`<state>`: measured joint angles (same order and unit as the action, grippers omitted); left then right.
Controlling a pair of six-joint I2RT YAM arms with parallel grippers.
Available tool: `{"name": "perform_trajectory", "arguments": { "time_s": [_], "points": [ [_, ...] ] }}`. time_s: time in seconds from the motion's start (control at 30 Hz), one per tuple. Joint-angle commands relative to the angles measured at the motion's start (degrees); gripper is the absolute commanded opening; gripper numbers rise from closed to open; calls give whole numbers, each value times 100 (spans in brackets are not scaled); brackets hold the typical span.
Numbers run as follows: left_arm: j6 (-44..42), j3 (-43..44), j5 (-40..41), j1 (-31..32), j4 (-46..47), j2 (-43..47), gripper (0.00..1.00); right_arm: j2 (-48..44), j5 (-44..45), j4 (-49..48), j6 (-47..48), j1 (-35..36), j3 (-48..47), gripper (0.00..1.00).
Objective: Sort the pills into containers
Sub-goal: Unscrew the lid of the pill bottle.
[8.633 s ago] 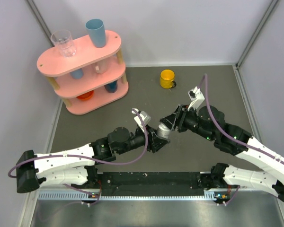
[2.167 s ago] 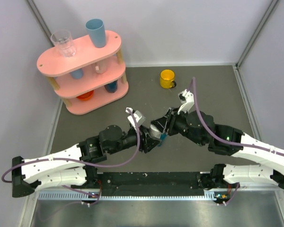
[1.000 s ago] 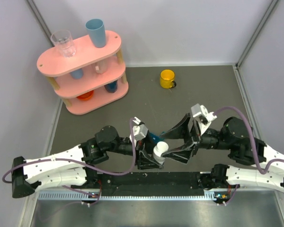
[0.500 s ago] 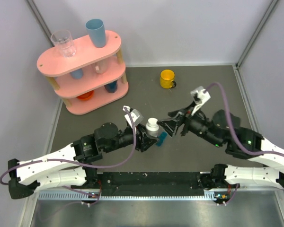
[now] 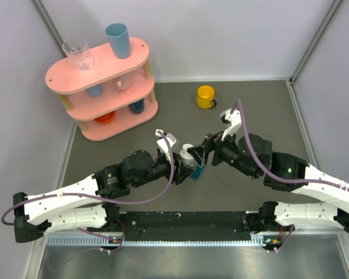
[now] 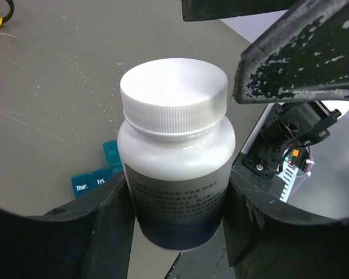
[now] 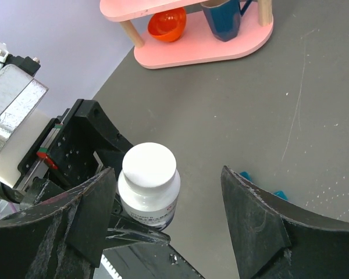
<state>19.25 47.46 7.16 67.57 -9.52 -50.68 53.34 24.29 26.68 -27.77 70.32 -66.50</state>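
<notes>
Seen from above, the left gripper (image 5: pixel 184 167) pinches a white capped bottle (image 5: pixel 188 153) over the teal pill box (image 5: pixel 198 172), which lies mid-table. The left wrist view shows the bottle upright between the fingers, with the pill box beyond it. In the right wrist view, the right gripper (image 7: pixel 167 174) is spread wide on either side of the bottle's cap.

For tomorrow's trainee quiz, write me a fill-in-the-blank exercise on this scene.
1. The left pincer grips a white pill bottle whose cap is ____ (on or off).
2. The right pincer, close to that cap, is ____ (open or shut).
3. The dark-teal pill box has lids reading "Thur." and ____.
4. The mug at the back is coloured ____.

Missing words: on; open; "Fri."; yellow.
</notes>
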Motion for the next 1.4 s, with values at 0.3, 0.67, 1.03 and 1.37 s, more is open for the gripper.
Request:
{"name": "perform_trajectory", "arguments": {
  "time_s": [0.3,0.67,1.03,1.37],
  "points": [
    [71,123,-136,2,460,-4,0,325,23,-294,-308,52,-258,73],
    [106,35,-302,2,591,5,0,414,110,-444,-308,51,-250,72],
    [150,-53,-399,2,723,-56,0,370,251,-628,-563,43,-135,62],
    [159,-114,-347,2,750,-4,0,387,76,-813,-677,52,-3,53]
  ]
}}
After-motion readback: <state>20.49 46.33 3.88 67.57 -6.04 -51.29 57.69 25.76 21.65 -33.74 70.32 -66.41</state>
